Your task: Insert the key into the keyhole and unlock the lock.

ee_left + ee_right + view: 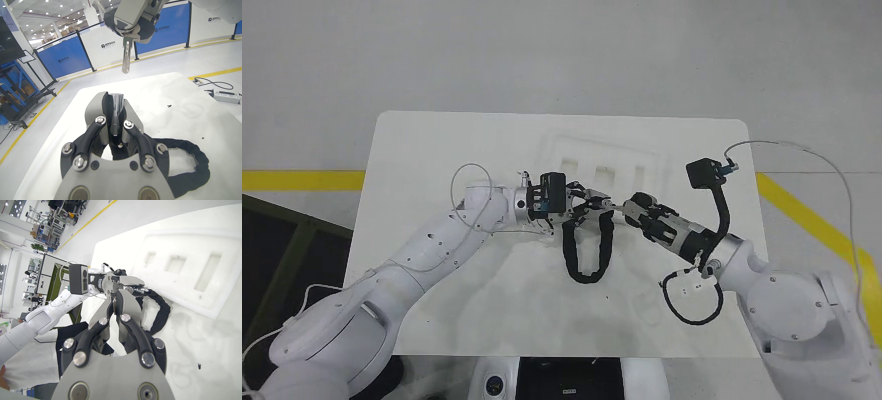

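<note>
A chain lock with a black fabric sleeve (587,255) hangs in a loop above the table's middle. My left gripper (577,203) is shut on its chrome lock cylinder (117,106), whose end face points toward the other arm. My right gripper (614,208) is shut on the head of a silver key (126,56). The key's blade points at the cylinder's end, with a clear gap between tip and cylinder in the left wrist view. In the right wrist view the right gripper (115,306) stands just short of the left gripper (132,286) and the sleeved chain (162,311).
A white foam tray (607,160) with three rectangular recesses lies at the back of the white table (442,150). A small black speck (169,106) lies on the table. A loose black cable loop (692,300) hangs by the right arm.
</note>
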`<action>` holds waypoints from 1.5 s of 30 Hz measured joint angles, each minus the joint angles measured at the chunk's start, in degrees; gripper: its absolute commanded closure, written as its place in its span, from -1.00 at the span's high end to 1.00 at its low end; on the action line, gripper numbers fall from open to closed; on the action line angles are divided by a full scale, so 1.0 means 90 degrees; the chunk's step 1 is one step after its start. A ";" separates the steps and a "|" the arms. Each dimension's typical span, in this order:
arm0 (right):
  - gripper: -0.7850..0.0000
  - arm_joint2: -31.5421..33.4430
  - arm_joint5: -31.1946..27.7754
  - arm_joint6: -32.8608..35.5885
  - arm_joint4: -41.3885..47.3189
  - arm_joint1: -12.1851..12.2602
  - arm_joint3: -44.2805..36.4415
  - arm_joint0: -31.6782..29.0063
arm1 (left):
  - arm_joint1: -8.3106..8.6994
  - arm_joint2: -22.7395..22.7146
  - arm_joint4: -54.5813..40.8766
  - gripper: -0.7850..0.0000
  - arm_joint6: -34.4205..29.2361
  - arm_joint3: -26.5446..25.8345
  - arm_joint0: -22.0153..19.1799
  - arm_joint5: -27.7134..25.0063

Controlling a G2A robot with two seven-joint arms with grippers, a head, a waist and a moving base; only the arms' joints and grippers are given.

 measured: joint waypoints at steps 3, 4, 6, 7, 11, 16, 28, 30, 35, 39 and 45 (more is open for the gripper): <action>-1.00 -0.0145 0.0154 -0.0023 -0.0123 -0.0010 0.0080 0.0070 | -0.0035 -0.0023 0.0017 -1.00 -0.0037 0.0006 0.0032 0.0020; -1.00 -0.0196 0.0225 -0.0054 -0.0152 -0.0017 0.0114 0.0097 | -0.0047 -0.0033 0.0030 -1.00 -0.0060 0.0009 0.0041 0.0024; -1.00 -0.0248 0.0334 -0.0127 -0.0200 -0.0026 0.0150 0.0134 | -0.0062 -0.0051 0.0055 -1.00 -0.0099 0.0013 0.0051 0.0023; -1.00 -0.0277 0.0386 -0.0164 -0.0261 -0.0029 0.0162 0.0154 | -0.0070 -0.0063 0.0080 -1.00 -0.0127 0.0015 0.0056 0.0022; -1.00 -0.0332 0.0470 -0.0186 -0.0370 -0.0034 0.0198 0.0191 | -0.0085 -0.0119 0.0133 -1.00 -0.0174 0.0025 0.0091 0.0016; -1.00 -0.0391 0.0499 -0.0138 -0.0460 -0.0037 0.0260 0.0233 | -0.0094 -0.0206 0.0182 -1.00 -0.0189 0.0029 0.0142 -0.0006; -1.00 -0.0508 0.0522 -0.0123 -0.0607 -0.0054 0.0390 0.0340 | -0.0106 -0.0372 0.0396 -1.00 -0.0270 -0.0018 0.0216 -0.0081; -1.00 -0.0530 0.0534 -0.0102 -0.0675 -0.0054 0.0404 0.0366 | -0.0109 -0.0392 0.0431 -1.00 -0.0292 -0.0029 0.0223 -0.0086; -1.00 -0.0543 0.0573 -0.0042 -0.0817 -0.0052 0.0455 0.0402 | -0.0117 -0.0465 0.0476 -1.00 -0.0313 -0.0042 0.0253 -0.0091; -1.00 -0.0527 0.0576 -0.0030 -0.0836 -0.0053 0.0483 0.0395 | -0.0120 -0.0523 0.0494 -1.00 -0.0315 -0.0046 0.0283 -0.0105; -1.00 -0.0531 0.0549 -0.0048 -0.0853 -0.0060 0.0494 0.0393 | -0.0128 -0.0593 0.0552 -1.00 -0.0348 -0.0073 0.0322 -0.0123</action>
